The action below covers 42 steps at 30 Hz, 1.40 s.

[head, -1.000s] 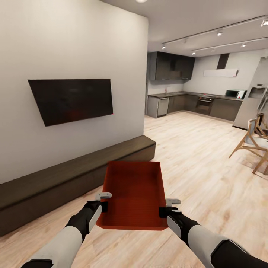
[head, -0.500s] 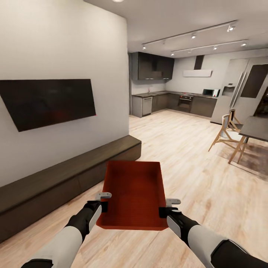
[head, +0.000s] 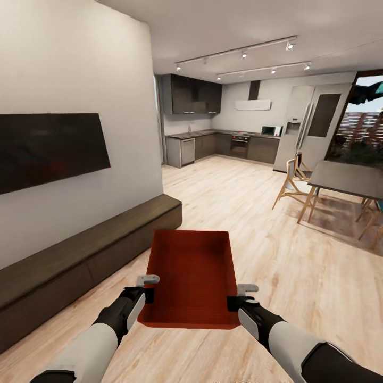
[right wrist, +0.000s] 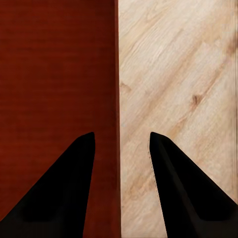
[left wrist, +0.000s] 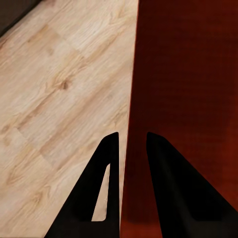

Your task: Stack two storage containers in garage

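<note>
One orange-red storage container (head: 191, 276) hangs level above the light wood-plank floor of the living room, straight in front of me between both arms. My left gripper (head: 150, 286) is shut on its left wall; the left wrist view shows the gripper (left wrist: 132, 136) with narrow-set fingers pinching the container's rim (left wrist: 183, 99). My right gripper (head: 242, 296) straddles the right wall. In the right wrist view this gripper (right wrist: 120, 135) has its fingers set wide, with a gap on either side of the container's wall (right wrist: 54, 74).
A black wall TV (head: 48, 149) and a long low dark cabinet (head: 80, 255) run along the left. Ahead lies open plank floor (head: 239, 213) leading to a dark kitchen (head: 223, 146). A dining table (head: 346, 178) and wooden chairs (head: 292, 186) stand at right.
The whole view has swung to the right: TV and cabinet slid left, dining table and a window came into sight. The container and both grippers keep the same place in the picture.
</note>
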Motion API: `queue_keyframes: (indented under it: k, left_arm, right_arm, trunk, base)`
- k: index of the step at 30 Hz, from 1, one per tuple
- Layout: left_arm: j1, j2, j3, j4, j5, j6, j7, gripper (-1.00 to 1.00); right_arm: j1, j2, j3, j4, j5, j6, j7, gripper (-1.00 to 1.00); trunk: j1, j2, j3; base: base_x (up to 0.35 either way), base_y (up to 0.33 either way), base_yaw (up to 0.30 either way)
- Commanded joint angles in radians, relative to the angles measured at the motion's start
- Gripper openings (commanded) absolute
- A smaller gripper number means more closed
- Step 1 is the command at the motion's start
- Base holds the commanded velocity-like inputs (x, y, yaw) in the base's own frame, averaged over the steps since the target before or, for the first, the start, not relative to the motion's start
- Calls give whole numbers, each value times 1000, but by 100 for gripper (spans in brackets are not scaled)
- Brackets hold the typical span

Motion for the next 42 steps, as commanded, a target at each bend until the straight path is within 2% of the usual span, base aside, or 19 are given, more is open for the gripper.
queue_keyframes:
  k: [1, 42]
  left_arm:
    - [-1, 2, 16, -1, -16, 10, 10, -100]
    - [-1, 2, 16, -1, -16, 10, 10, -100]
  right_arm:
    - [-1, -1, 36, -8, 2, 7, -3, -100]
    - [-1, -2, 36, -8, 2, 7, -3, -100]
  trunk:
    - [1, -2, -2]
    - [1, -2, -2]
  base:
    - [0, 0, -287]
    - [0, 0, -286]
